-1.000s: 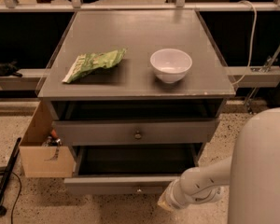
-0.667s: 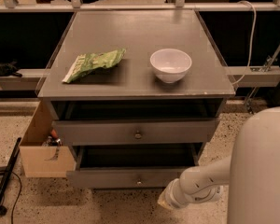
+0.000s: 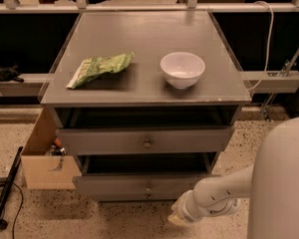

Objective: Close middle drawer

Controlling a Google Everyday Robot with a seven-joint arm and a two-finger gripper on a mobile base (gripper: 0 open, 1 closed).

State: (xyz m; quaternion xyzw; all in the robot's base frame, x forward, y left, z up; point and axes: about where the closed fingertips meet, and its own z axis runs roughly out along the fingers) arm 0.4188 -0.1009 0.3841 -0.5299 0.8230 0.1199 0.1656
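Note:
The grey cabinet [image 3: 139, 91] has its middle drawer [image 3: 119, 185] pulled out a short way. Its small brass knob [image 3: 148, 187] sits at front centre, and the dark inside shows above the front. The uppermost drawer [image 3: 104, 141], with its own knob [image 3: 147, 144], also stands slightly out. Only a thin strip of the lowest drawer front [image 3: 134, 197] shows beneath. My gripper [image 3: 175, 218] is at the end of the white arm [image 3: 214, 198], low at the bottom right. It is just in front of and below the right part of the middle drawer front.
A green snack bag [image 3: 100, 67] and a white bowl [image 3: 182, 69] rest on the cabinet top. An open cardboard box [image 3: 42, 171] stands against the cabinet's left side. A black pole [image 3: 7, 185] lies on the speckled floor. My white body [image 3: 281, 183] fills the right.
The middle drawer has slid inward, toward the cabinet. My arm and gripper have barely moved. The uppermost drawer, bag and bowl have not moved.

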